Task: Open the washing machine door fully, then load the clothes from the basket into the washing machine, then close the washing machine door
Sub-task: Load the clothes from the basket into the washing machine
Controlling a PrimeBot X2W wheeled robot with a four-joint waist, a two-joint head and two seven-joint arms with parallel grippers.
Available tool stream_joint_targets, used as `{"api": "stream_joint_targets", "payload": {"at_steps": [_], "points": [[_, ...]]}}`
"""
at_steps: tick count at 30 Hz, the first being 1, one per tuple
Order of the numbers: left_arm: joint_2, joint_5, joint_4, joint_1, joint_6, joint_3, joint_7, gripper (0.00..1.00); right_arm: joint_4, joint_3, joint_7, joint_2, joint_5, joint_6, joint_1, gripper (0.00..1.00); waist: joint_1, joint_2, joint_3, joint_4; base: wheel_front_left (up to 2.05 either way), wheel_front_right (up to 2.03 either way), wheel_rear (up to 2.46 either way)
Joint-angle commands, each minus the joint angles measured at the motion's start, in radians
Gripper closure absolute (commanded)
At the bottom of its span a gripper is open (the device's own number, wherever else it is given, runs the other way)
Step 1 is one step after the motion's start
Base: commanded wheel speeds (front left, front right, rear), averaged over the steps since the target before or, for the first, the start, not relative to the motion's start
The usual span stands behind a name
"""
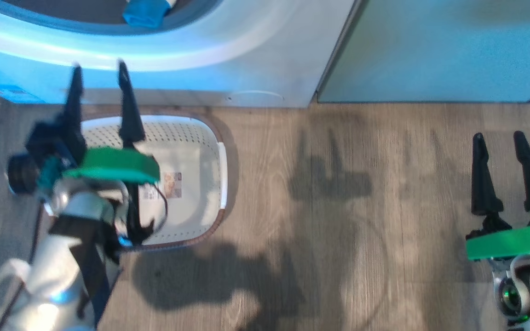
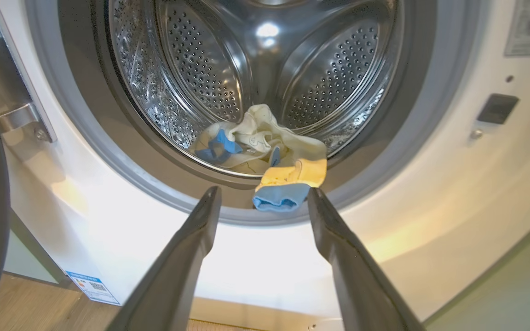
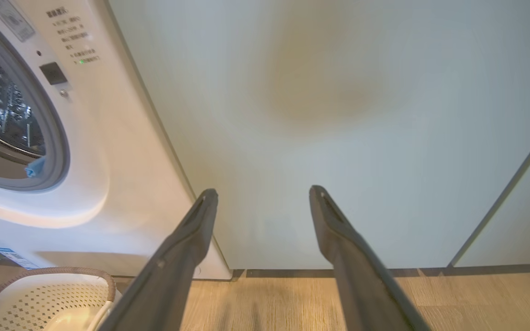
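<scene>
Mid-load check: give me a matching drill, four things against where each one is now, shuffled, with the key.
Things:
1. clothes
2. basket
3. left hand
4. right hand

Places:
A. open, facing the cabinet panel
B. on the floor before the washing machine
C. in the drum, blue cuff over the grey seal
D. open, above the basket, pointing at the drum

Pairs: 1-C, 2-B, 3-D, 4-A

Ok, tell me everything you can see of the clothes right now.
The clothes are a crumpled heap of soft, pale yellow and cream fabric with blue trim, lying low at the front of the steel drum. One yellow piece with a blue cuff hangs out over the grey door seal. The open left gripper is not touching them.
</scene>
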Motion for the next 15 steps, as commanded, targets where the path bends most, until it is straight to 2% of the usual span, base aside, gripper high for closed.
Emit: {"api": "stream_joint_targets", "payload": {"at_steps": [1,9,15], "points": [[0.024,0.007,-0.049,0.03,0.014,0.021,-0.006,0.0,-0.025,0.017,-0.007,-0.02,-0.01,-0.003,0.029,0.0,0.0001,-0.0001,-0.041,0.021,0.0,0.0,0.0],[-0.012,0.015,-0.096,0.19,0.033,-0.045,-0.006,0.0,-0.011,0.016,-0.003,-0.034,-0.026,-0.003,0.083,0.0,0.0001,-0.0001,-0.144,0.057,0.0,0.0,0.0],[-0.017,0.009,-0.104,0.274,0.034,-0.073,-0.005,0.0,-0.026,0.008,0.018,-0.034,-0.042,-0.003,0.13,0.0,0.0001,-0.0001,-0.212,0.074,0.0,0.0,0.0]]}}
